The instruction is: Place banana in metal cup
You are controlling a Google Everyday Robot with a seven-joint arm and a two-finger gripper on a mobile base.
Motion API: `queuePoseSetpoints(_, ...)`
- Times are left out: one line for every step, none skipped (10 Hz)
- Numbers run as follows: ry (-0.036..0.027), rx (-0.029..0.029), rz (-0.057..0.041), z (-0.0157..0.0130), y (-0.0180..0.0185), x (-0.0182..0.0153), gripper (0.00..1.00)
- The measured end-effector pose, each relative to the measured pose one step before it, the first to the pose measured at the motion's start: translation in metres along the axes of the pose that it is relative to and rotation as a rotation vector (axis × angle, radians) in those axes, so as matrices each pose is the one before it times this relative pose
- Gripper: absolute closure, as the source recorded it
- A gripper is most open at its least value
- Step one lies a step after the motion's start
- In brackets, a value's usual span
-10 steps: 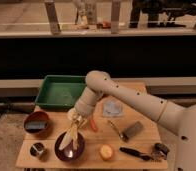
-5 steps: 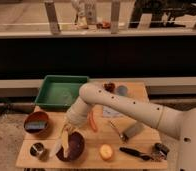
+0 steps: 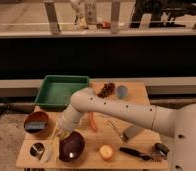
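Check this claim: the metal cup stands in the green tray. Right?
No. In the camera view the metal cup stands on the wooden table, near the purple bowl, not in the green tray behind. The gripper is over the table between bowl and tray.

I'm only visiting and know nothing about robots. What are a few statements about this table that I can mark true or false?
1. The pincer is low over the front left of the table, near the purple bowl. True.
2. The banana lies in the green tray. False: it is right beside the metal cup.
3. The metal cup stands left of the purple bowl. True.
4. The round yellow fruit sits inside the purple bowl. False: it rests on the table, to the bowl's right.
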Motion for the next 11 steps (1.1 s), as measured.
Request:
queuePoseSetpoints(-0.00222, 0.00112, -0.0084, 0.00531, -0.00496, -0.00362, 1.0)
queuePoseSetpoints(-0.00579, 0.00102, -0.01112, 0.00803, -0.00598, -0.00458, 1.0)
queuePoseSetpoints(-0.00437, -0.0015, -0.00488, 0.00471, -0.00322, -0.00085, 1.0)
queuePoseSetpoints(-0.00273, -0.00023, -0.00333, 0.00386, -0.0048, -0.00058, 1.0)
queuePoseSetpoints(-0.00011, 0.00002, 0.00303, 0.00459, -0.00533, 0.00034, 1.0)
queuePoseSetpoints(0.002, 0.00304, 0.00285, 0.00142, -0.00282, 0.00059, 1.0)
queuePoseSetpoints(-0.00005, 0.00202, 0.00123, 0.00278, -0.00261, -0.00007, 1.0)
queuePoseSetpoints(-0.00196, 0.00115, 0.00003, 0.00284, -0.00275, -0.00082, 1.0)
queuePoseSetpoints(-0.00446, 0.00093, -0.00046, 0.00368, -0.00278, -0.00182, 1.0)
queuePoseSetpoints(-0.00406, -0.00025, -0.00047, 0.00322, -0.00137, -0.00235, 1.0)
queuePoseSetpoints(-0.00239, 0.00004, -0.0007, 0.00251, -0.00091, -0.00194, 1.0)
